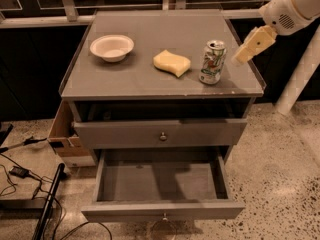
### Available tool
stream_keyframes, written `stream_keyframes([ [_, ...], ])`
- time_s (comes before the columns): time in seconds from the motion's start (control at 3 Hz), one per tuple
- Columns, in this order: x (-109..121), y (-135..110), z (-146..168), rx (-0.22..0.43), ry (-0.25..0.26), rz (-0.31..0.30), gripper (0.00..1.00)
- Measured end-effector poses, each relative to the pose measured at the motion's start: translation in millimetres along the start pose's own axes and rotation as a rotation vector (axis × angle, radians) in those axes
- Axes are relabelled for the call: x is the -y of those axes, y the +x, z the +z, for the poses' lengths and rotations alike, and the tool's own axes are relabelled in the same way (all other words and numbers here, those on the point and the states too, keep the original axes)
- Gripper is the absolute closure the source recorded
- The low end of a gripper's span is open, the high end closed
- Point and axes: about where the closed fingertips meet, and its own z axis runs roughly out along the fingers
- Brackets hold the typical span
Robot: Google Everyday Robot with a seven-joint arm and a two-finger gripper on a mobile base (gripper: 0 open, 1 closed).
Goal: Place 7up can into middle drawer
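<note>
Nearest me, the wide shallow grey middle drawer (pixel 160 184) stands pulled out, its grey floor showing. Just above it sits the like grey drawer with a round metal knob (pixel 163 136). On the grey tabletop (pixel 165 31), the white-and-silver 7up can (pixel 212 62) stands upright near the right edge. The yellow wavy sponge (pixel 172 63) lies just left of it, and a white round bowl (pixel 112 47) sits farther left. My yellowish pincer (pixel 252 45) hovers just right of the can, apart from it; I cannot tell how far open it is.

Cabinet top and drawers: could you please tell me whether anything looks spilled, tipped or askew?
Nothing stands out. The 7up can stands upright on the cabinet top, the middle drawer is pulled out straight, and the pincer hangs apart, right of the can.
</note>
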Motion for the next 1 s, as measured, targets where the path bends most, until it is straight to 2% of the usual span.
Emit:
stream_keyframes([
  [0.33, 6.7, 1.3, 28.1, 0.091, -0.058, 0.077, 0.00],
  [0.67, -9.8, -7.7, 55.7, 0.173, -0.164, 0.116, 0.00],
  [1.0, -9.8, -7.7, 55.8, 0.173, -0.164, 0.116, 0.00],
])
